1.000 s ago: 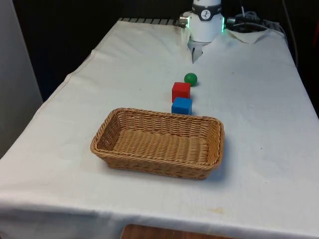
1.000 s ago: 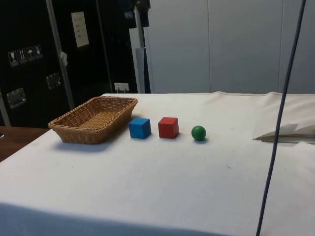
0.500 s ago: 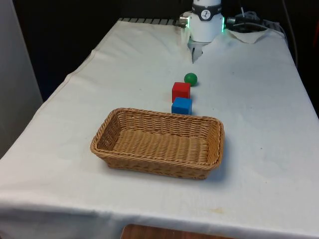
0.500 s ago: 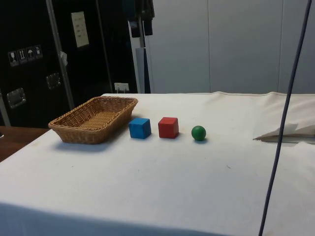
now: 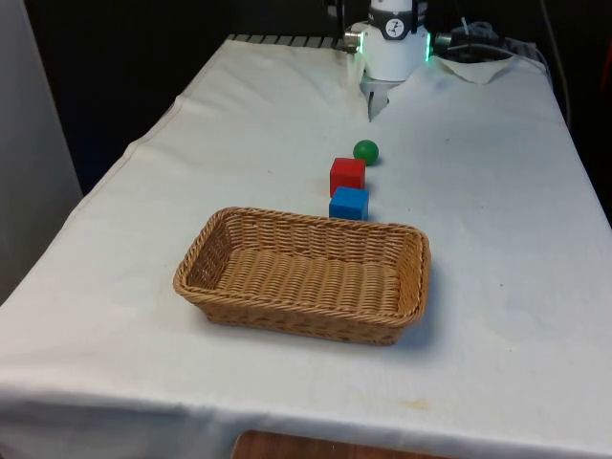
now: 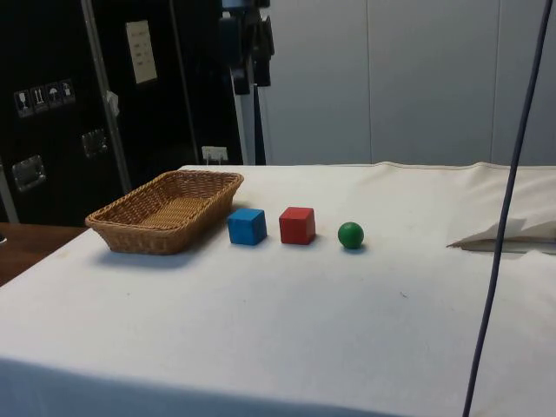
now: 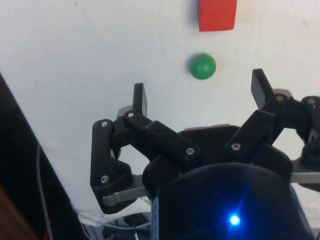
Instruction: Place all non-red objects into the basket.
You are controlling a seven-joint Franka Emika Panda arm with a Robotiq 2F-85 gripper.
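A green ball (image 5: 365, 151), a red cube (image 5: 347, 176) and a blue cube (image 5: 349, 203) lie in a row on the white cloth. The blue cube is closest to the woven basket (image 5: 229, 287), which has nothing in it. In the side view the same row shows as blue cube (image 6: 247, 226), red cube (image 6: 297, 225) and green ball (image 6: 351, 234), beside the basket (image 6: 130, 233). My black gripper (image 6: 246, 74) hangs high above the table. In the wrist view the gripper (image 7: 200, 90) is open, with the green ball (image 7: 202, 66) and red cube (image 7: 216, 15) far below it.
A dark cable (image 6: 508, 174) hangs across the side view's right. Folded white cloth (image 6: 508, 236) lies on the table near the robot's base (image 5: 394, 53). Bare cloth surrounds the basket and the row of objects.
In the side view the gripper has come down from the top edge and shows more of itself. The ball, cubes and basket have not moved.
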